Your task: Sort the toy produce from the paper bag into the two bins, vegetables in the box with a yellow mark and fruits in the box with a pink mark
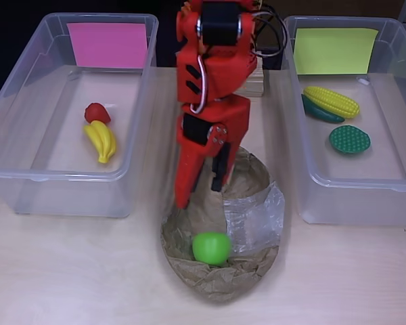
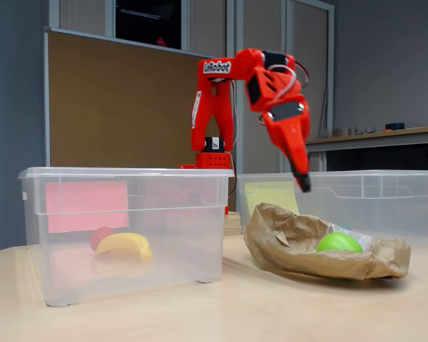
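A crumpled paper bag (image 1: 216,284) (image 2: 285,235) lies open at the table's front middle, with a round green toy fruit (image 1: 212,248) (image 2: 339,243) inside near its front. My red gripper (image 1: 199,195) (image 2: 303,184) hangs above the bag's back part, pointing down, open and empty, behind and above the green fruit. The pink-marked bin (image 1: 13,183) (image 2: 128,214) on the left of the overhead view holds a banana (image 1: 101,140) (image 2: 125,244) and a red fruit (image 1: 96,112) (image 2: 100,236). The yellow-marked bin (image 1: 352,196) (image 2: 385,203) on the right holds corn (image 1: 331,101), a dark green vegetable (image 1: 321,112) and a round green one (image 1: 349,139).
A patch of clear tape (image 1: 257,213) lines the bag's right inner wall. The arm's base (image 2: 212,146) stands behind and between the two bins. A wooden block (image 1: 256,81) lies under the arm at the back. Bare tabletop (image 1: 74,271) runs along the front.
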